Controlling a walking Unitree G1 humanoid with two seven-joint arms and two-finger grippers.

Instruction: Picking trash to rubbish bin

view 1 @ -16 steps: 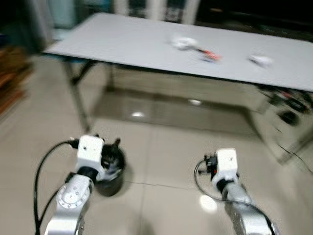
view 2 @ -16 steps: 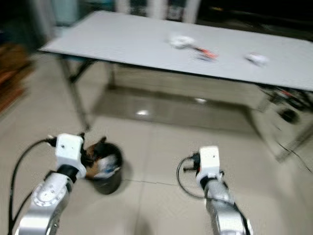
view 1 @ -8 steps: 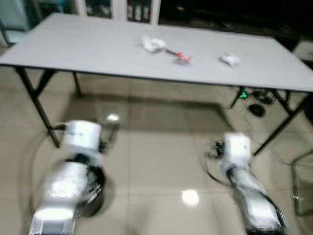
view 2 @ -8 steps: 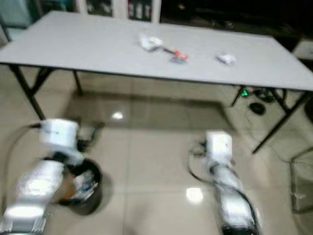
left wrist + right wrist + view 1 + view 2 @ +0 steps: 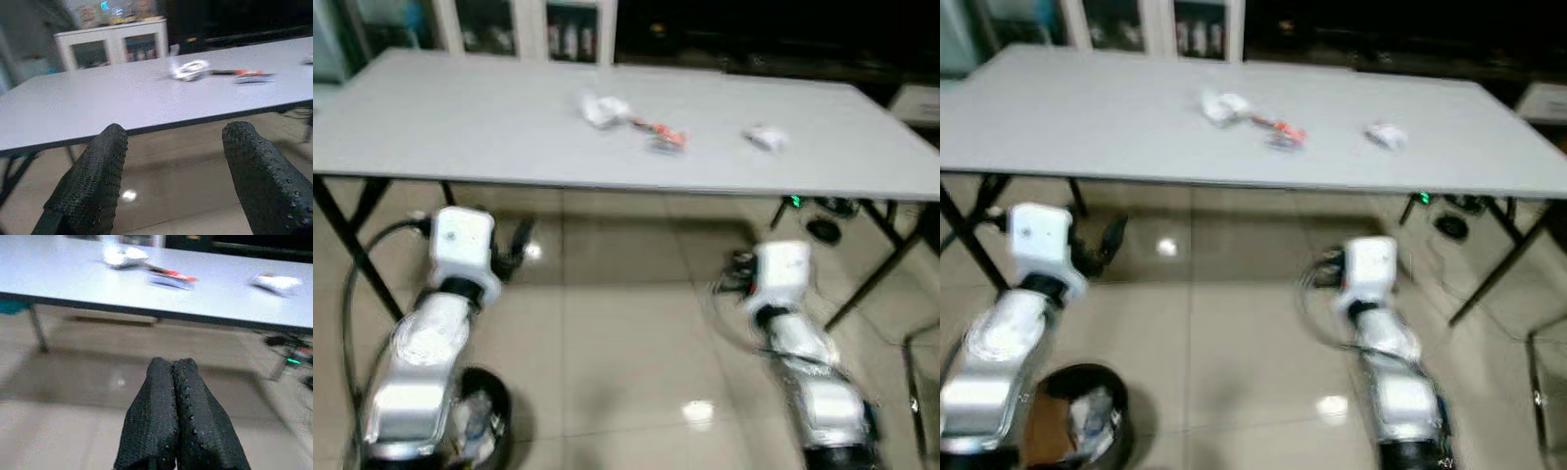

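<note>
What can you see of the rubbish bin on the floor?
The rubbish bin is a small, round, black container standing upright on the glossy tiled floor, at the robot's lower left, just beside and partly behind its left arm. It is open-topped with a dark rim. Inside lie pale crumpled scraps and something brownish, too blurred to identify. Nothing grips it; it stands well short of the table.

My head stereo pair, high, facing forward and down over the table's (image 5: 460, 127) near edge, my wrist cameras low, near that edge, looking slightly down across it, all sharing its top.
</note>
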